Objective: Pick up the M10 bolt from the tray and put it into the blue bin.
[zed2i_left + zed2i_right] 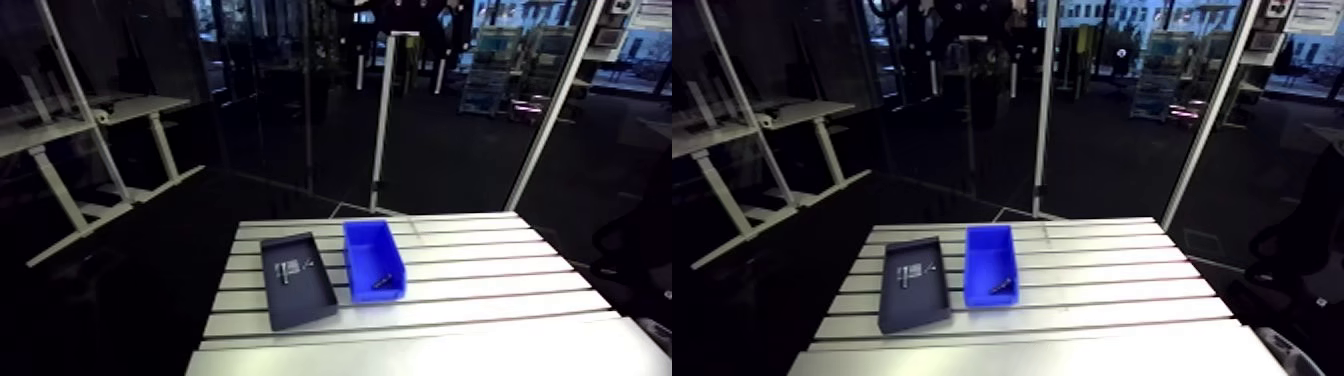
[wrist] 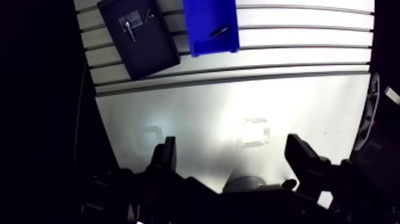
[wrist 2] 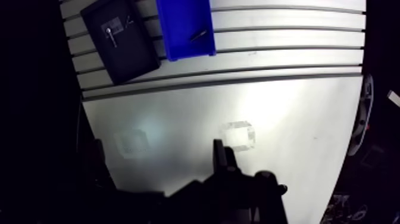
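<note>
Your gripper [image 2: 233, 156] hangs over bare table [image 2: 297, 89] with its fingers [image 2: 167, 154] spread wide and nothing between them, well short of the work. The black tray [image 2: 152, 50] lies far ahead, out past one finger. The blue bin [image 2: 205, 12] sits just beside it, closer to the line of the gap. A dark slender piece [image 2: 218, 31], which I take for a bolt, lies on the bin's floor at the end nearest you, slanted across between the walls. In the tray there is a small pale-headed piece [image 2: 131, 31] with its length running roughly along the tray; it is too small to tell whether that is the M10, or which way either piece points. If the tray piece is yours, reach forward and set the fingers across its length.
</note>
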Tool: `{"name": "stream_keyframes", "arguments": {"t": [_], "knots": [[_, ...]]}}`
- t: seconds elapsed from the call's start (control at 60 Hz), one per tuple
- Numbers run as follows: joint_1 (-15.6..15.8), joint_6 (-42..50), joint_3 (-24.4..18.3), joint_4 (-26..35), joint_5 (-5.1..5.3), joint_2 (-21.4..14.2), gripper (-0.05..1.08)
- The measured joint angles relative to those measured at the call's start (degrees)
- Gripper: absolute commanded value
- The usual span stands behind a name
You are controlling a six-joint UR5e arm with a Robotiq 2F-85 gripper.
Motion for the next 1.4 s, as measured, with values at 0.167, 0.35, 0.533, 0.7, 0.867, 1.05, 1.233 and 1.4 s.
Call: {"name": "stream_keyframes", "arguments": {"t": [0.167,0.35,0.533,0.7,0.867,1.05,1.233,1.4], "knots": [[0.31,1.93,-0.38,0.07,0.51,-0.51,0.0],[0.6,3.62,-0.69,0.15,0.99,-0.98,0.0],[0.67,4.08,-0.8,0.17,1.12,-1.1,0.0],[0.69,4.19,-0.85,0.17,1.15,-1.13,0.0],[0.7,4.21,-0.92,0.17,1.11,-1.14,0.0],[0.7,4.21,-0.82,0.06,1.13,-1.09,0.0],[0.72,4.17,-0.54,-0.1,1.11,-0.93,0.0],[1.35,4.14,-0.52,-0.66,1.16,-0.62,0.0]]}}
